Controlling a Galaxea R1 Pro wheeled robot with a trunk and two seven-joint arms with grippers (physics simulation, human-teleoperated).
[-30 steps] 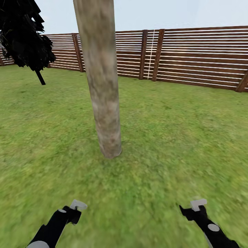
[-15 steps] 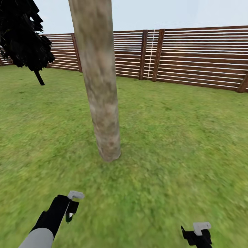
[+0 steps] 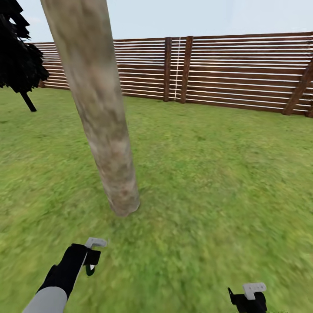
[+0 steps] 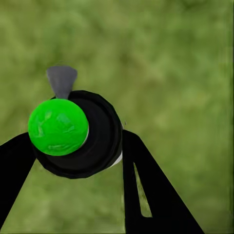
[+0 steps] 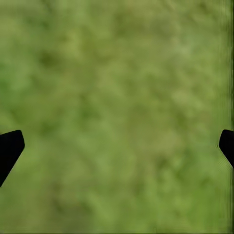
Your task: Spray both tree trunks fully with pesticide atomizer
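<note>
A robot stands on the lawn (image 3: 226, 182) of a fenced garden, its left gripper (image 3: 91, 256) low in the foreground and pinching a small dark sprayer (image 4: 80, 134). Seen from the left wrist, that sprayer is a round black body with a glossy bright green dome on it and a grey tab poking out beyond, wedged between the two black fingers (image 4: 146, 195). From the head camera it is little more than a dark lump with a green fleck at the fingertips. The right gripper (image 3: 250, 295) hangs at the bottom edge of the head view with its jaws spread wide over bare grass and nothing between them.

Just ahead and a little to the left rises the tree trunk (image 3: 102, 130), a thick, leaning column of mottled grey-brown bark, bare of branches (no white spray specks can be made out on it).

The step in hand looks to be bringing the sprayer to bear. Done well, that likely means lifting the left arm, turning the nozzle squarely at the bark, starting near the base and working upward, then round the sides.

Farther off, a dark bushy tree (image 3: 17, 61) stands at the left, and a brown slatted fence (image 3: 243, 74) closes the yard under a pale sky.
</note>
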